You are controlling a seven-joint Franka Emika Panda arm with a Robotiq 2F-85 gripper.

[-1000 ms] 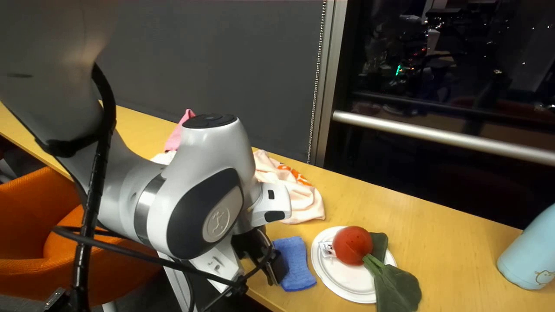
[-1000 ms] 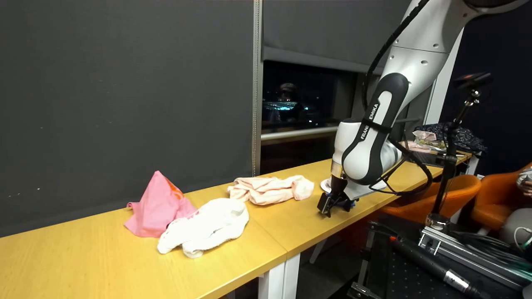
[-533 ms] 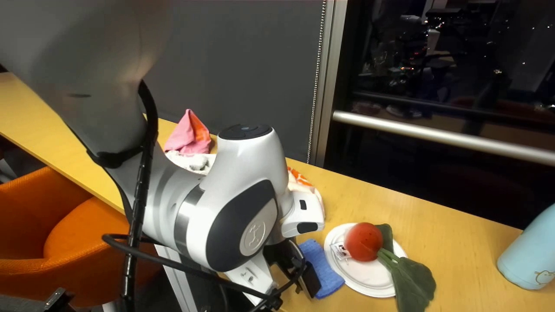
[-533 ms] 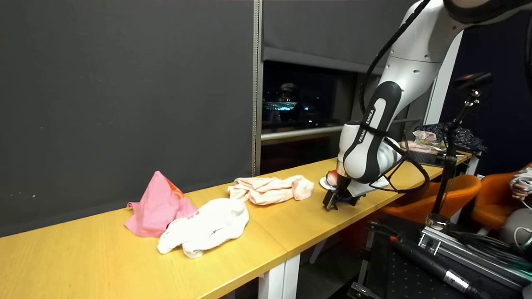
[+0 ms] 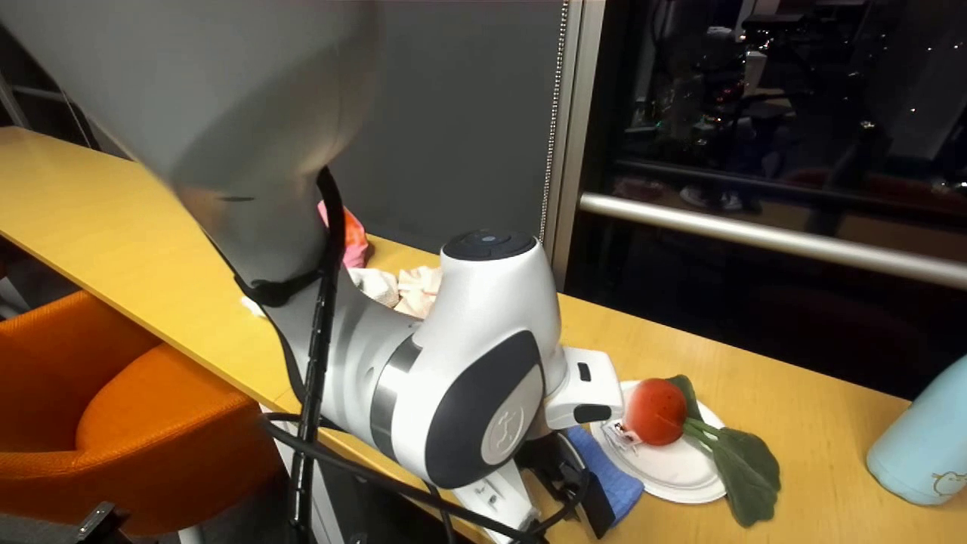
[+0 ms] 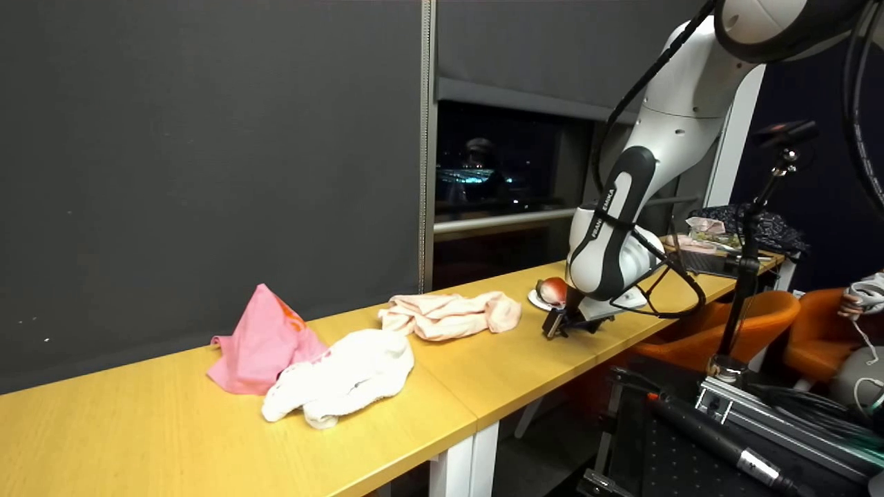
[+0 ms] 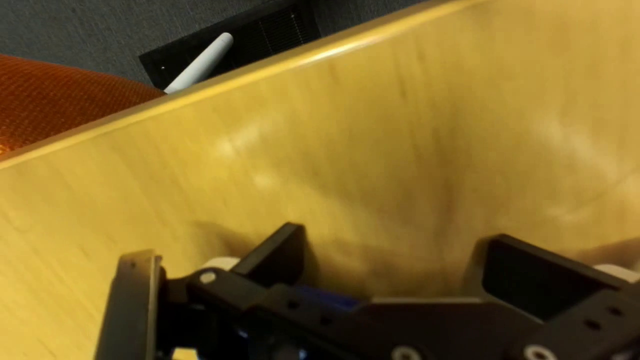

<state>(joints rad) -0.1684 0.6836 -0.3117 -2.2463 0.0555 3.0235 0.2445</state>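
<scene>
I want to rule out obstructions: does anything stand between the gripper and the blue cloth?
Nothing visible does: in an exterior view, the blue cloth lies right beside the gripper, which hides part of it; contact is unclear. The white plate lies beyond the cloth.

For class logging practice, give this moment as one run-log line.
gripper: open | nearest: blue cloth | white plate: red round item, leaf overhanging

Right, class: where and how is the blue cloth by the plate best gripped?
Probably pinch the blue cloth at the edge of its end away from the window, from above: it lies low on the table, the plate crowding one side and the gripper another.
</scene>
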